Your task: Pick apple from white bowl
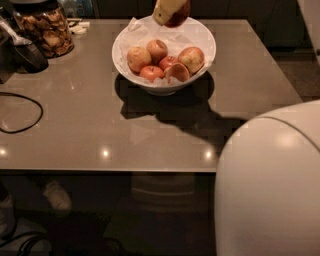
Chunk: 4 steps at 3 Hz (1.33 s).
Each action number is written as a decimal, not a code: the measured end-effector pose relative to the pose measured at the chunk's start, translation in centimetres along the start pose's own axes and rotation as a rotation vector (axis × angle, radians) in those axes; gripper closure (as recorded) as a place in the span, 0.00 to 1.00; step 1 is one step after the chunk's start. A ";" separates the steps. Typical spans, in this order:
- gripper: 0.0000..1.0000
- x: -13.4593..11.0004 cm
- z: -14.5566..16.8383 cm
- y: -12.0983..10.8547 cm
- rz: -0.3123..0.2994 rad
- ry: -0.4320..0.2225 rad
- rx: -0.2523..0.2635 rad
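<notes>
While gripper [168, 12] hangs over bowl [165, 86] – clamped on apple [181, 11] – paler apples [138, 57] sit inside; jar [44, 27] far left, cable [22, 114] nearer, arm shell [270, 190] blocks lower right.

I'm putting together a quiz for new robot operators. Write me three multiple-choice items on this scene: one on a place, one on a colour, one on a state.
1. Where does the jar stand?
A. at the back left of the table
B. at the front edge
C. on the floor

2. What colour is the apple in the gripper?
A. green
B. dark red
C. pale yellow

3. How is the gripper?
A. open and empty
B. lying flat on the tabletop
C. shut on the apple, in the air over the bowl

Answers:
1 A: the jar is at the far left corner.
2 B: the held apple is darker and redder than those in the bowl.
3 C: the apple sits in the gripper above the bowl's far rim, touching nothing else.
</notes>
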<state>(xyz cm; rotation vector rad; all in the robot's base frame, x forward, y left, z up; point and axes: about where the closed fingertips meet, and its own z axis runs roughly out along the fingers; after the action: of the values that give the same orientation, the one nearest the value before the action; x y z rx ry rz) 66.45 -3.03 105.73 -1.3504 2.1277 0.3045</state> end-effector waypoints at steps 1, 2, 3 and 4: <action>1.00 0.3 -1.9 1.8 -0.028 -0.016 -0.011; 1.00 1.8 -2.9 3.8 -0.025 -0.031 -0.036; 1.00 3.6 -2.9 5.5 -0.008 -0.042 -0.064; 1.00 5.5 -2.1 6.7 0.019 -0.036 -0.103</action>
<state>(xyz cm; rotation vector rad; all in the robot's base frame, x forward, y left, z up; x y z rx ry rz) 58.07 -5.07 103.29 -1.3721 2.1220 0.4482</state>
